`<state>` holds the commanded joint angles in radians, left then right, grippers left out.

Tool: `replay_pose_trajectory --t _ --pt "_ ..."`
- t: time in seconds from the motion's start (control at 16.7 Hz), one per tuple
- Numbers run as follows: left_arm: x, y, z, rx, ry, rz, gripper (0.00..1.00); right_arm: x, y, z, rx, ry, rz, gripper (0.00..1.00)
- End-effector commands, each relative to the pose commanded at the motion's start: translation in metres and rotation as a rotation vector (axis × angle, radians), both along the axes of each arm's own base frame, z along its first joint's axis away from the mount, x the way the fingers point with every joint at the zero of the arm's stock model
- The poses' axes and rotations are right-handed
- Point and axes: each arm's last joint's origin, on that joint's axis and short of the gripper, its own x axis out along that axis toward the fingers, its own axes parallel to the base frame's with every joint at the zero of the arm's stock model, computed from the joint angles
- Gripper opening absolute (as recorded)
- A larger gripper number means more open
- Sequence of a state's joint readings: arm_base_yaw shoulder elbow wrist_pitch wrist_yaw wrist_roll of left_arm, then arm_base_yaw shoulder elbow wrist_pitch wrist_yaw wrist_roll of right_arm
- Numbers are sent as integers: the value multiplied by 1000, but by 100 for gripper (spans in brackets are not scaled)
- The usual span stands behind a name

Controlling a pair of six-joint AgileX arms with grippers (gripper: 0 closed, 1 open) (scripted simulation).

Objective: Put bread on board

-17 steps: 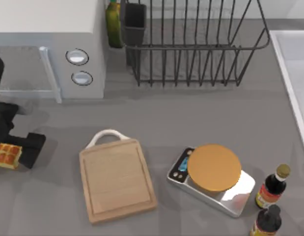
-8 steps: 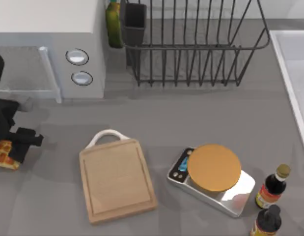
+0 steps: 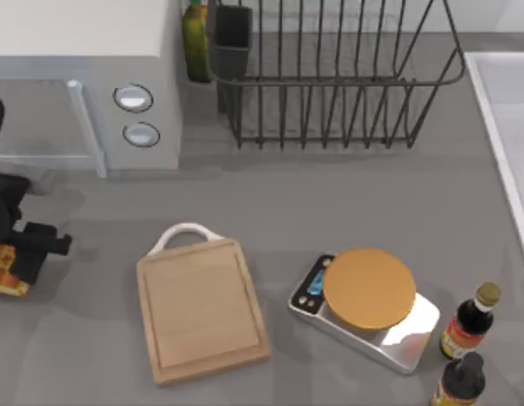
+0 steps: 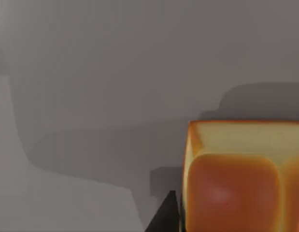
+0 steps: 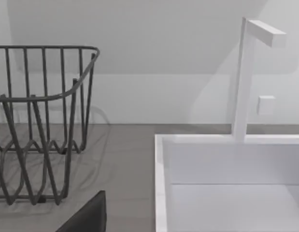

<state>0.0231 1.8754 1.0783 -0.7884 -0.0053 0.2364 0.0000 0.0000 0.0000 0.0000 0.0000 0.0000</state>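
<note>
At the far left edge of the table, the bread (image 3: 5,269) had slipped further out toward the frame's border over the last second, and the left gripper (image 3: 29,254) had drifted with it, its dark fingers (image 3: 48,244) sitting a little higher and closer to the edge than before. That suggested the arm was closing in on the loaf, or had just taken it, rather than carrying it yet, so the task looked to be at its grasping step with the transfer not begun. In the left wrist view the bread (image 4: 243,176) sat very close to the camera, its glossy orange top and paler side plain, with one dark fingertip (image 4: 163,217) just beside it; whether the claw was clamped on the loaf or merely flanking it could not be told. The arm reached in from the left, low over the table. To the right, well apart from the bread, the board (image 3: 202,309) lay bare with its white loop handle pointing away, and further right stood the silver scale (image 3: 367,309). The right arm was parked off toward the sink (image 5: 226,183) and the dish rack (image 5: 38,121).
</note>
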Motion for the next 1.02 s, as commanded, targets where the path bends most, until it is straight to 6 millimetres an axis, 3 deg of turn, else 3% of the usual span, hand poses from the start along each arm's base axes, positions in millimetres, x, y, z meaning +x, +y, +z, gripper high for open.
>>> replay_pose_trajectory --t 0.24,0.54,1.02 --pt "-9 2 38 21 -26 22 0 0 0 0 0 0 0 100" --pt "-3 -1 88 15 -74 8 0 0 0 0 0 0 0 100" --pt "7 0 95 -5 -22 -9 0 0 0 0 0 0 0 100"
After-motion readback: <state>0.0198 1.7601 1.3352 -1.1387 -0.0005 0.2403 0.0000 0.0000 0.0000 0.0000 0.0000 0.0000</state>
